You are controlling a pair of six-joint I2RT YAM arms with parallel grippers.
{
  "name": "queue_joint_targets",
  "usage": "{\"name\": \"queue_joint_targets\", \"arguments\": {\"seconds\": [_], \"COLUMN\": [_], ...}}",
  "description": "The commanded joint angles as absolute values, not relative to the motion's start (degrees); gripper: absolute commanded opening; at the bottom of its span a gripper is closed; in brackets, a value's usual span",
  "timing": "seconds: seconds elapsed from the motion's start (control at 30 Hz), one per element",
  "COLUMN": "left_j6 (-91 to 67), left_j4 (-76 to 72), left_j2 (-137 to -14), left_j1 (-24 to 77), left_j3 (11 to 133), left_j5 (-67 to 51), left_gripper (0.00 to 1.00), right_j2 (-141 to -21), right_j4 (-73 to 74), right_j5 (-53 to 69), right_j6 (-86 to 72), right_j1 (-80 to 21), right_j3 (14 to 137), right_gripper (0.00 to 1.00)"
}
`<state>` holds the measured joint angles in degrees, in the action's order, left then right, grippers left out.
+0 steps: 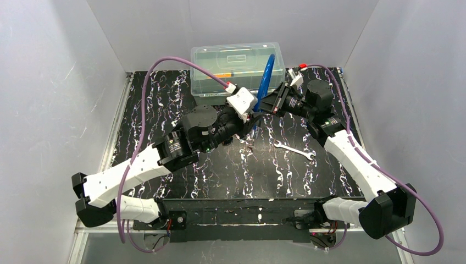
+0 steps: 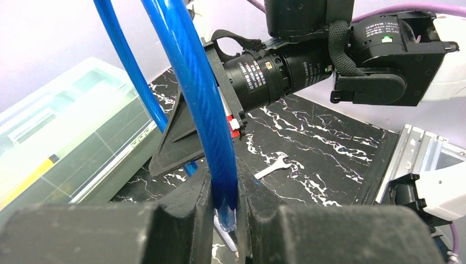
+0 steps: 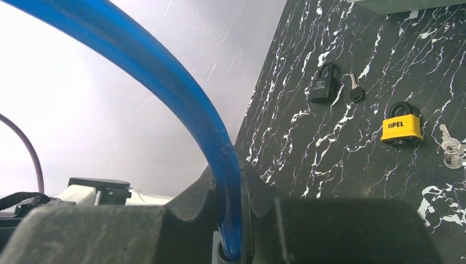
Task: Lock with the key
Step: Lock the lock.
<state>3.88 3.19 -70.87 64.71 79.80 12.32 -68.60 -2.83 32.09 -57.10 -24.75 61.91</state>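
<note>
Black marbled surface [image 3: 340, 176] holds the key [image 3: 451, 149] beside a yellow padlock [image 3: 403, 127], apart from the right hand [image 3: 228, 220]; right hand and left hand [image 2: 225, 209] each clamp a blue cable [image 3: 165, 71].

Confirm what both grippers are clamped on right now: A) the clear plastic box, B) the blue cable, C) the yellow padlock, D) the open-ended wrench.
B: the blue cable runs between the shut fingers of the left gripper and the right gripper in each wrist view, while the wrench lies free on the table.
</note>
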Motion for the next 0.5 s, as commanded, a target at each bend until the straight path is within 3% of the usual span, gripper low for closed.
{"name": "queue_joint_targets", "arguments": {"seconds": [0.0,0.47], "left_j6": [9.24,19.84], "left_j4": [0.81,-10.28], "left_j2": [-72.59,-68.15], "left_j1": [64.16,64.75], "left_j3": [78.07,67.26], "left_j5": [12.26,0.06], "left_gripper": [0.00,0.00], "right_j2": [-67.31,-70.46], "right_j4": [-1.36,-0.29], "right_j5": [31.73,33.29], "right_j6": [-59.56,-64.97], "right_j1": [-24.87,-24.64], "right_j3": [61.88,59.49], "right_gripper": [0.01,0.01]}}
